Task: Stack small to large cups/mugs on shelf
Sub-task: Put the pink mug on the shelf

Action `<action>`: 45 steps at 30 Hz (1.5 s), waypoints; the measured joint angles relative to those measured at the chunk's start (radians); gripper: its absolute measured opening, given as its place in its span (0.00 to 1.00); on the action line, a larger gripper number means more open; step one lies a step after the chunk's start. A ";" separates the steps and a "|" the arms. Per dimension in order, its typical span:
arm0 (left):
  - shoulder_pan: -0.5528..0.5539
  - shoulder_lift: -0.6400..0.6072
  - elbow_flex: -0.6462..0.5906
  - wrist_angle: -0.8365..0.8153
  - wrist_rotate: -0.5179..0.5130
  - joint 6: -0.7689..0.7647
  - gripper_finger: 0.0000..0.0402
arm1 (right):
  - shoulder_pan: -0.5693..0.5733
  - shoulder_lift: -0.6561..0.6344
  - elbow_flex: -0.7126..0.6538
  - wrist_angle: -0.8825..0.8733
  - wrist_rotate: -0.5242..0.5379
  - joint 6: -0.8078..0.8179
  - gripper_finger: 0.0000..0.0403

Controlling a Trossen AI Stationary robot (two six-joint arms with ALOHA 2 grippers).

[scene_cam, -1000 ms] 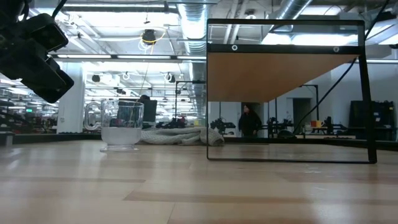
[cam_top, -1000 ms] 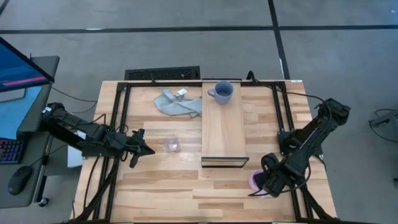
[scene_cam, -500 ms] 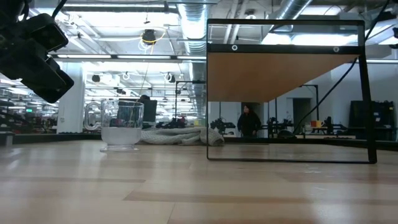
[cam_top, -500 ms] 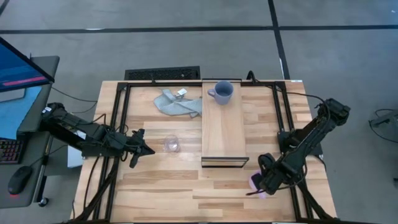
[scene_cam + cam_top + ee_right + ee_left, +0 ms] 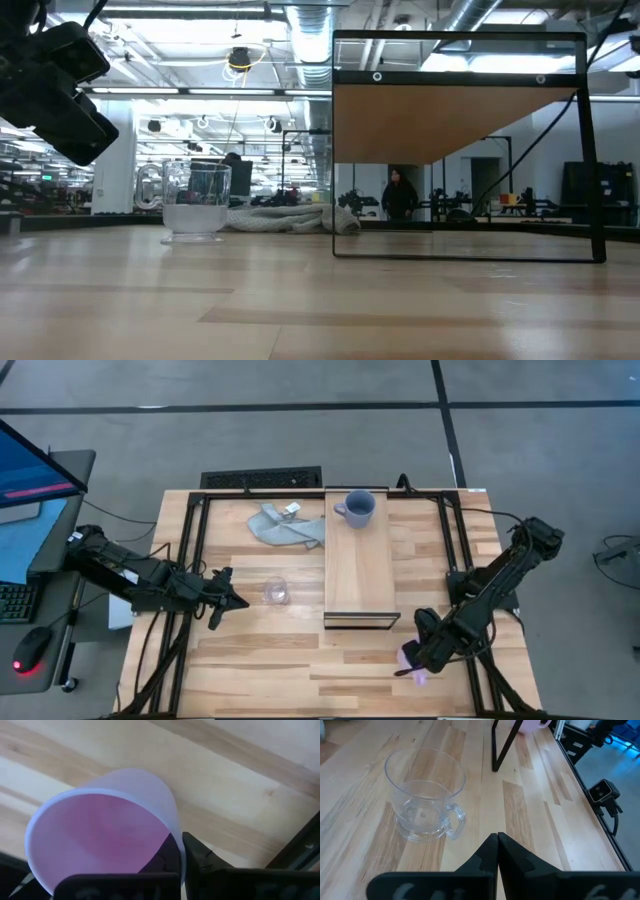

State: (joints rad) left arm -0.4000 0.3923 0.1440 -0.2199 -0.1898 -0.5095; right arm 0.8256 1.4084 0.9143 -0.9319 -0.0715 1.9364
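Note:
The blue-grey mug [image 5: 357, 508] stands on the far end of the light-wood shelf [image 5: 360, 575]. The small clear glass cup [image 5: 277, 592] [image 5: 425, 795] stands upright on the table left of the shelf, its handle toward my left gripper. My left gripper [image 5: 238, 601] [image 5: 497, 839] is shut a short way left of the cup and touches nothing. The pink-purple mug [image 5: 413, 658] [image 5: 105, 830] is at the near right, past the shelf's near end. My right gripper [image 5: 422, 656] [image 5: 184, 851] is shut on it. My right gripper pinches the pink-purple mug's wall at the rim [image 5: 176, 832], one finger [image 5: 165, 854] inside the mug and one [image 5: 202, 857] outside. The mug is tilted, its open mouth toward the wrist camera. Whether its base is clear of the table, I cannot tell.
A crumpled grey cloth [image 5: 286, 526] lies at the far left of the shelf. The shelf stands raised on dark metal legs [image 5: 338, 160]. Black frame rails [image 5: 190, 560] run along both sides of the table. Bare wood lies between the glass cup and the near edge.
My right gripper has edged a little toward the table's near edge, and the pink-purple mug has shifted with it. The left arm, the glass cup and the blue-grey mug have kept still.

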 joint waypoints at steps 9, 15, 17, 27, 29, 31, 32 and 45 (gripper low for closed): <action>0.000 0.000 0.000 0.000 0.000 -0.037 0.00 | -0.004 -0.107 0.121 -0.152 -0.006 -0.008 0.03; 0.000 0.000 0.000 0.000 0.000 -0.072 0.00 | -0.009 -0.179 0.226 -0.227 0.002 0.008 0.03; 0.000 0.000 0.000 0.001 0.000 -0.084 0.00 | -0.022 -0.187 0.259 -0.250 0.022 0.018 0.03; 0.000 0.000 0.000 0.001 -0.005 -0.033 0.00 | -0.130 -0.150 0.485 -0.309 0.080 -0.096 0.03; 0.000 0.000 0.000 0.001 -0.005 -0.020 0.00 | -0.161 -0.128 0.552 -0.375 0.084 -0.114 0.03; 0.000 0.000 0.000 0.001 -0.005 -0.011 0.00 | -0.196 -0.103 0.617 -0.454 0.090 -0.135 0.03; 0.000 0.000 0.000 0.001 -0.005 -0.011 0.00 | -0.217 -0.088 0.651 -0.485 0.095 -0.148 0.03; 0.000 0.000 0.000 -0.004 0.026 -0.010 0.00 | -0.584 0.132 1.007 -0.638 0.134 -0.485 0.03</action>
State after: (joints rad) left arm -0.4001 0.3926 0.1440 -0.2242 -0.1638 -0.5194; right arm 0.2416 1.5401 1.9215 -1.5703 0.0626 1.4512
